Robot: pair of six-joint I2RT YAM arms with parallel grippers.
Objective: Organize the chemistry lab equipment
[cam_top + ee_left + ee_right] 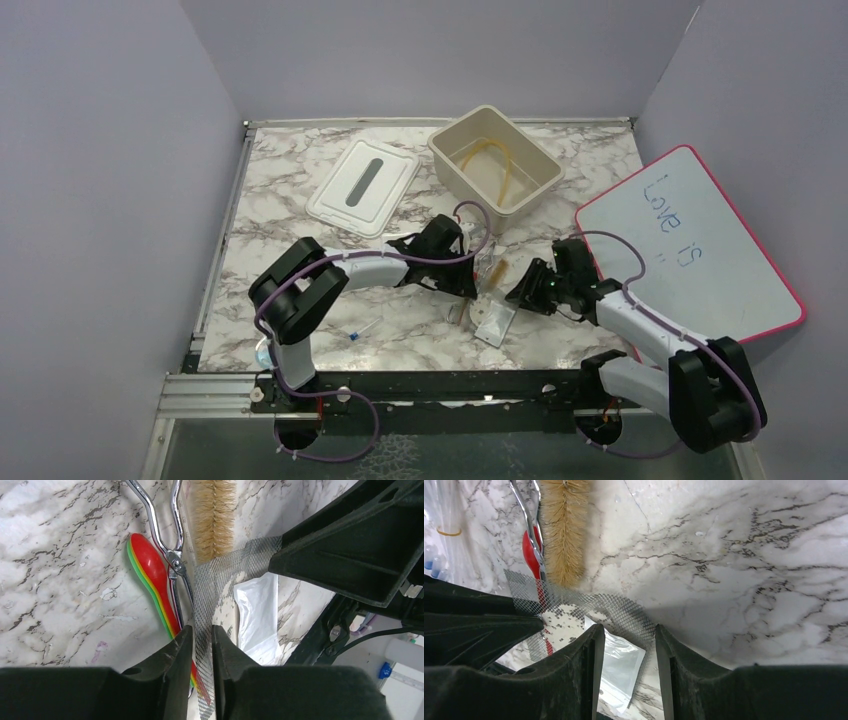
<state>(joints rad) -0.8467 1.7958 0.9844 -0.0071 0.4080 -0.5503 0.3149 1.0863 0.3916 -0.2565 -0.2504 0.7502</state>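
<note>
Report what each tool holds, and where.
The left tool pinches the wire mesh by one edge. The right tool straddles another edge, jaws apart; grip cannot be told.

both arms reach inward, wrists tipped down; left gripper [202, 630] fingers nearly together, right gripper [625, 629] fingers apart.

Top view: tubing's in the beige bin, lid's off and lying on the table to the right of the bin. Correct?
Not quite. The lid lies on the table to the left of the beige bin, not to its right; the top external view shows this. The rest holds: the amber tubing is in the bin and the lid is off.
</note>
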